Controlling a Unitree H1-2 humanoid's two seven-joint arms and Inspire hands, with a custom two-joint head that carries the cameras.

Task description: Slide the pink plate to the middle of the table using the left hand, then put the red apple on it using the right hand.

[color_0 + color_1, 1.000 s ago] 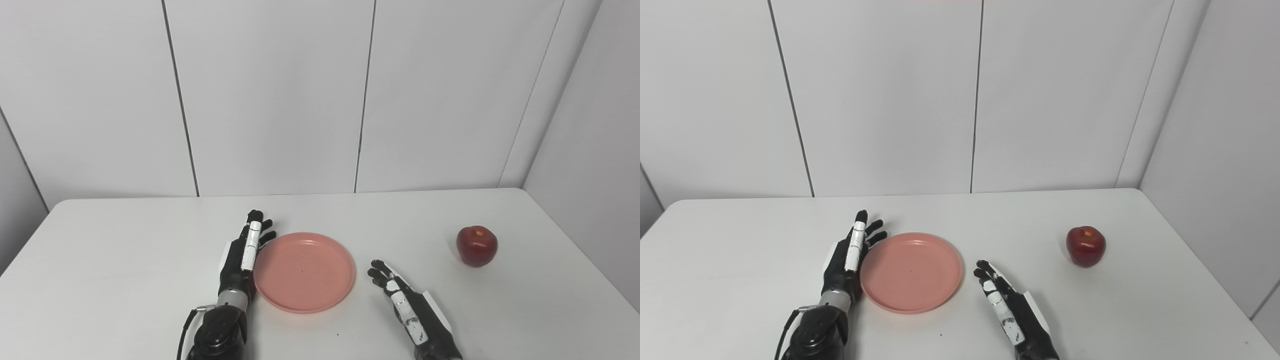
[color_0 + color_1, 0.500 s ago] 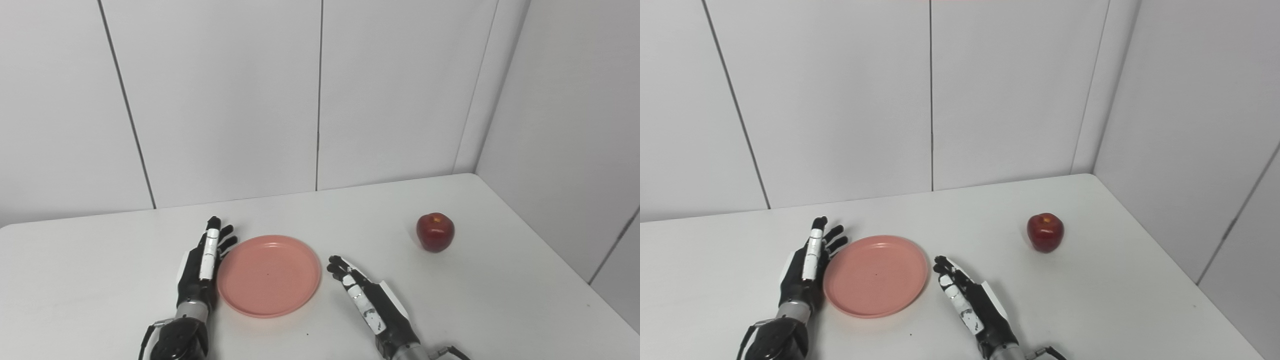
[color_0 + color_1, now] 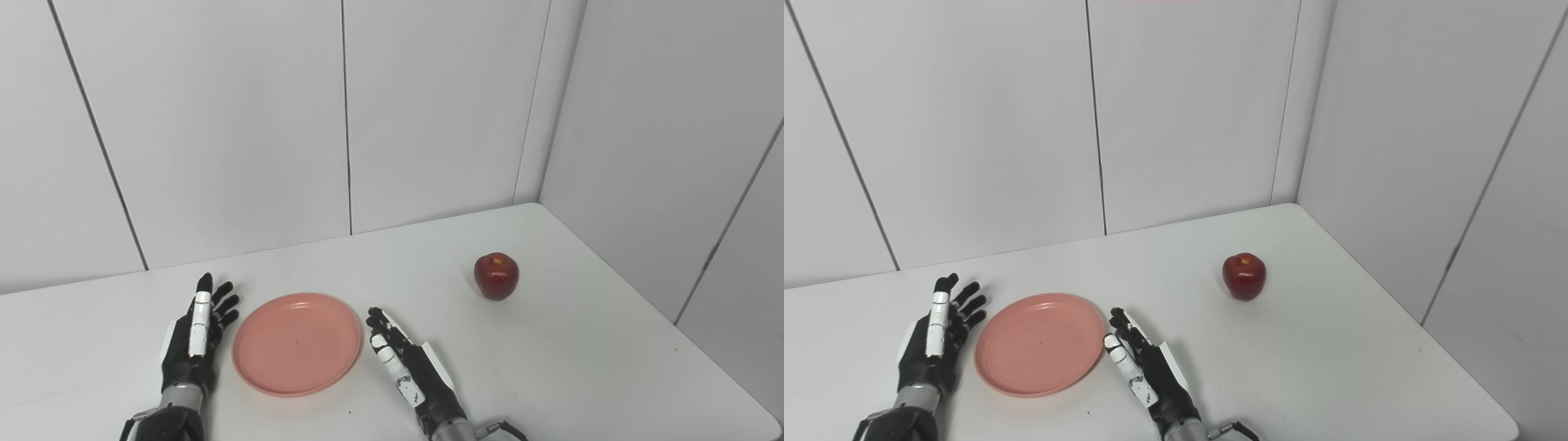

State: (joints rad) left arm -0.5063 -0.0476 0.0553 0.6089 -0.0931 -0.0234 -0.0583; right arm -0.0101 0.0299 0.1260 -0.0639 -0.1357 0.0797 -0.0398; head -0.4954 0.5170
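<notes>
With the round pink plastic plate [image 3: 297,343] lying between our two spread, empty hands, left hand [image 3: 193,334] and right hand [image 3: 407,370], we judge the sliding step done, so our right hand must next reach far right for the shiny red apple [image 3: 496,275].

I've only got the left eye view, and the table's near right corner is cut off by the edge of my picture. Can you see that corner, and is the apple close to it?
Observer: Yes. The right eye view shows the rounded corner of the table whole, and the red apple stands well back from it.
Operator: Is the right hand touching the plate?
Observer: From this side the right hand lies open, its fingertips right at the rim of the pink plate. I can't tell whether they touch.
</notes>
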